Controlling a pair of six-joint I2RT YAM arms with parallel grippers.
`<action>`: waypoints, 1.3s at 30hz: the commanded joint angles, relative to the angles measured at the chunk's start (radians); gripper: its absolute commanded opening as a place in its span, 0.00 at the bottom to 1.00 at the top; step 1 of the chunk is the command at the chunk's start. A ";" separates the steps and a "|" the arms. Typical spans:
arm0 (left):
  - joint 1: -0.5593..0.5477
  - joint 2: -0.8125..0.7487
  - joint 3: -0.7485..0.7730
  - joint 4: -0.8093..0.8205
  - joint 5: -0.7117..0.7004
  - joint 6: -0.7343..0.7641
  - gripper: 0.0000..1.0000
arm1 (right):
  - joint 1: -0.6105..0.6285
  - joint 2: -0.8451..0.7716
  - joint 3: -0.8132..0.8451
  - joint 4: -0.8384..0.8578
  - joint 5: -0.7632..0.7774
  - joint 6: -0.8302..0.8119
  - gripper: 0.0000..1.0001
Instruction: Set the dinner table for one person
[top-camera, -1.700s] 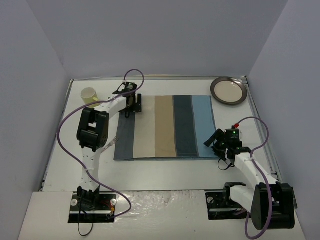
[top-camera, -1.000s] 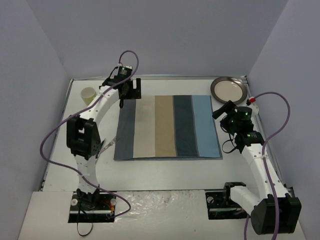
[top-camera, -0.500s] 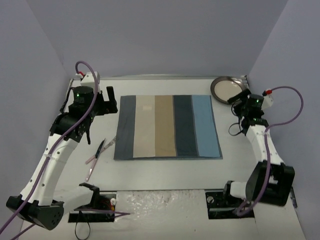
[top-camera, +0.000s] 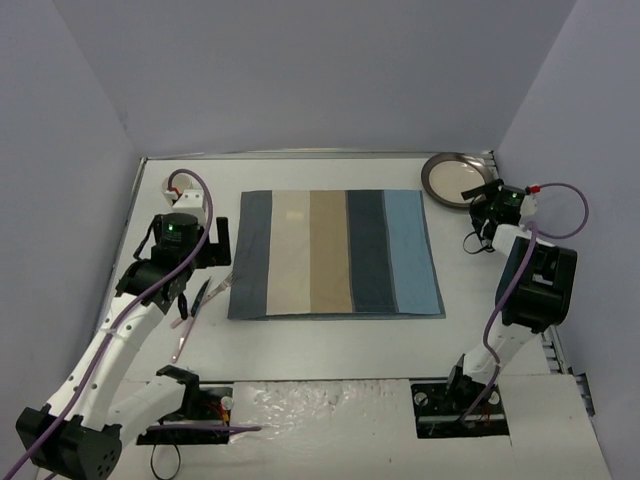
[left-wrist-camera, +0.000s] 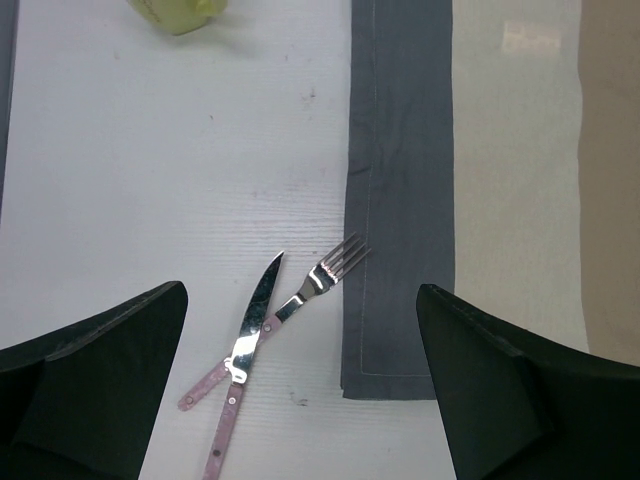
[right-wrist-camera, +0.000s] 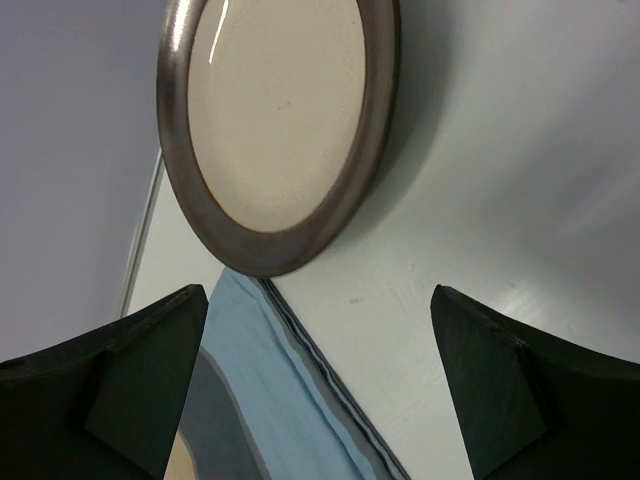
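On the white dinner table (top-camera: 330, 345) lies a striped blue-and-beige placemat (top-camera: 335, 252). A knife (left-wrist-camera: 258, 315) and a fork (left-wrist-camera: 335, 265) with pink handles lie crossed just off the mat's left edge. My left gripper (left-wrist-camera: 300, 290) hovers open above them, holding nothing. In the top view it (top-camera: 215, 248) sits beside the mat's left side, over the fork (top-camera: 212, 293). A grey-rimmed cream plate (right-wrist-camera: 280, 120) rests in the far right corner. My right gripper (right-wrist-camera: 320, 290) is open just short of its rim, empty; the top view shows it (top-camera: 479, 193) at the plate (top-camera: 455, 178).
A pale yellow-green cup (left-wrist-camera: 180, 12) stands at the far left, beyond the cutlery. Lavender-grey walls (top-camera: 90, 200) close in the table on three sides. The right arm's elbow (top-camera: 538, 285) rises near the right wall. Both arm bases sit at the near edge.
My left gripper has drawn back toward the near side, from the far left corner to above the knife and fork. My right arm has folded up, its gripper moving from the mat's right edge to the plate.
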 joint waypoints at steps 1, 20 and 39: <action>0.020 -0.008 0.012 0.074 -0.063 0.028 0.97 | -0.012 0.085 0.119 0.165 -0.043 0.043 0.89; 0.027 0.018 0.005 0.074 -0.092 0.026 0.97 | -0.015 0.332 0.212 0.261 -0.051 0.179 0.65; 0.029 0.018 -0.002 0.080 -0.101 0.028 0.97 | -0.029 0.374 0.158 0.483 -0.103 0.334 0.00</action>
